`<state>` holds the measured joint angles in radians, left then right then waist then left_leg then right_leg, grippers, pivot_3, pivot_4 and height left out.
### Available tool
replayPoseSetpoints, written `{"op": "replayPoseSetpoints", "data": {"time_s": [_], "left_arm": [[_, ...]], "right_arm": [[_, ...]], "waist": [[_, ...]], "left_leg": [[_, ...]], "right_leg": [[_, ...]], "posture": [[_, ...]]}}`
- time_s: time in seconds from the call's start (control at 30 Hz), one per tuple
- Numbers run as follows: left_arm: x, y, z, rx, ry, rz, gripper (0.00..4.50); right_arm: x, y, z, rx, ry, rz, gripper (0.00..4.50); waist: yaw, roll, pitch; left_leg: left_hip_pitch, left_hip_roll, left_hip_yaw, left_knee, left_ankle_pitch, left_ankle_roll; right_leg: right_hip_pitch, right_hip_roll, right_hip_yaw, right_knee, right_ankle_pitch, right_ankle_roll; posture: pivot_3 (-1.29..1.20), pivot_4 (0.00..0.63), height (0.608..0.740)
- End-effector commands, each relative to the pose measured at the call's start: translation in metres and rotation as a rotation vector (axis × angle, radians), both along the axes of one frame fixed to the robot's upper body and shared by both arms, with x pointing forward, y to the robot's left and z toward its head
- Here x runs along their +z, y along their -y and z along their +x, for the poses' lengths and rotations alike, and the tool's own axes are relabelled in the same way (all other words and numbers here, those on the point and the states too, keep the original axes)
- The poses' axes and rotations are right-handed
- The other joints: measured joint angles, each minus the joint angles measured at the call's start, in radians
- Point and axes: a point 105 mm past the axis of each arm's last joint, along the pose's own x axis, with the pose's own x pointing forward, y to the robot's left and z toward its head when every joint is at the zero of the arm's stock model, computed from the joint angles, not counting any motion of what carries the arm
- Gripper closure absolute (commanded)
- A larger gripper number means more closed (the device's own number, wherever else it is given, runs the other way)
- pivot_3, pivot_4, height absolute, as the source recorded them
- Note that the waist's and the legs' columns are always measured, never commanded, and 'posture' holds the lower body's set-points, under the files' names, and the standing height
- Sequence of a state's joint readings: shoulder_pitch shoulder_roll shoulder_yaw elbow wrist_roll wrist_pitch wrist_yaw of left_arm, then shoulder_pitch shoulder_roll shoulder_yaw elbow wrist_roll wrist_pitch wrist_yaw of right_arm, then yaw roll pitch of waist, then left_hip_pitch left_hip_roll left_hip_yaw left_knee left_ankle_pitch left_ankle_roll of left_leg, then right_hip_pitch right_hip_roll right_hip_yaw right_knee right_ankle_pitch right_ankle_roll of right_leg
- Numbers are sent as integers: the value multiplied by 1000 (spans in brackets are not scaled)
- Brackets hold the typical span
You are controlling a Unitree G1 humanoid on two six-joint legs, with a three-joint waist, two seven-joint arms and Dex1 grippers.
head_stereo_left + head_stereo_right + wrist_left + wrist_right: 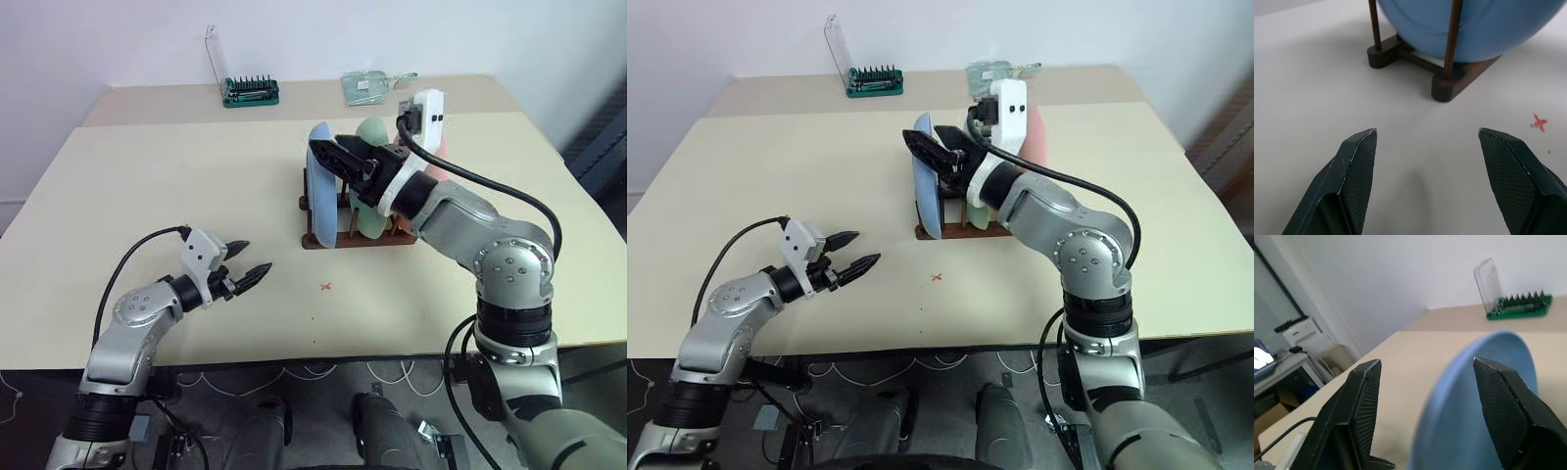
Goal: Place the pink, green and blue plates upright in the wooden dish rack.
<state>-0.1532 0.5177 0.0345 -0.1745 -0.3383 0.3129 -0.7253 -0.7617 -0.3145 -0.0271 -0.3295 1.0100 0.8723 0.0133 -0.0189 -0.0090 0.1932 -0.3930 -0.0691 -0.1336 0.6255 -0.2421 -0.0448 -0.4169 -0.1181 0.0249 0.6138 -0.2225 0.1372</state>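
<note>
1. Blue plate (319, 186), green plate (370, 176) and pink plate (1036, 137) stand upright in wooden dish rack (338, 238).
2. Right gripper (345, 162) above rack, jaws apart, empty.
3. Left gripper (250, 260) open, empty, over table (147, 196).

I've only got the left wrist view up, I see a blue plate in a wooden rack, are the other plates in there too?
Observer: Yes. The green plate stands upright in the wooden dish rack, behind the blue plate.
Operator: And the pink one?
Observer: The pink plate stands at the rack's far end, mostly hidden by the right arm.
Operator: Where's the right gripper?
Observer: The right gripper is open at the blue plate's top rim, one finger on each side, not gripping it.
</note>
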Motion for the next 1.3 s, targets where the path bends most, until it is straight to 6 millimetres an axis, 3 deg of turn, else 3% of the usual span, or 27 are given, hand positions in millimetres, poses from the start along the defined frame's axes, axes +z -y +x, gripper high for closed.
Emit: {"op": "replayPoseSetpoints", "data": {"time_s": [0.03, 0.2, 0.27, 0.37, 0.47, 0.6, 0.73, 0.83, 1.3], "left_arm": [[12, 4, -4, -14, 42, -1, 1097], [12, 2, -8, -9, 42, 0, 1097], [12, 0, -9, 3, 46, 2, 1097], [17, -13, -5, 51, 62, 16, 1097], [21, -26, -1, 95, 73, 33, 1097], [22, -34, 2, 120, 75, 39, 1097], [16, -38, 7, 122, 53, 41, 1097], [9, -38, 8, 116, 36, 39, 1097], [2, -43, 8, 158, 42, 53, 1097]], "right_arm": [[28, 1, -9, 1, 159, -8, 1503], [55, 13, -13, -34, 320, -30, 1503], [73, 30, -23, -50, 436, -51, 1503], [77, 71, -32, -112, 540, -146, 1503], [62, 122, -37, -198, 530, -267, 1503], [38, 175, -43, -264, 415, -298, 1503], [-34, 215, -48, -325, 168, -438, 1503], [-65, 224, -43, -378, 116, -522, 1503], [-82, 227, -22, -391, 151, -523, 1503]], "waist": [[0, 0, 0], [0, 0, 0], [3, 0, 0], [12, -2, 0], [13, -4, -1], [6, -3, 0], [6, -3, -1], [3, -2, 0], [8, -2, 0]], "left_leg": [[0, 0, 0, 0, 0, 0], [0, 0, 0, 0, 0, 0], [0, 0, 0, 0, 0, 0], [-2, -1, 0, 1, 0, 0], [-2, 0, -1, 1, 0, 1], [-1, 0, 1, 1, -1, 1], [1, 1, 2, 1, -1, 2], [2, 1, 3, 2, -1, 2], [1, 0, 4, 3, -1, 2]], "right_leg": [[0, 0, 0, 0, 0, 0], [0, 0, 0, 0, 0, 0], [0, 0, 0, 0, 0, 0], [0, 0, 0, -2, 0, 0], [2, 0, -2, -3, 0, 1], [3, -1, -1, -4, -1, 1], [4, -1, -1, -3, -1, 1], [5, -1, 0, -3, -1, 1], [5, -1, 1, -4, -1, 1]], "posture": [[0, 150, 740], [0, 150, 740], [0, 150, 740], [0, 150, 740], [0, 150, 740], [0, 150, 740], [0, 150, 740], [0, 150, 740], [0, 150, 740]]}}
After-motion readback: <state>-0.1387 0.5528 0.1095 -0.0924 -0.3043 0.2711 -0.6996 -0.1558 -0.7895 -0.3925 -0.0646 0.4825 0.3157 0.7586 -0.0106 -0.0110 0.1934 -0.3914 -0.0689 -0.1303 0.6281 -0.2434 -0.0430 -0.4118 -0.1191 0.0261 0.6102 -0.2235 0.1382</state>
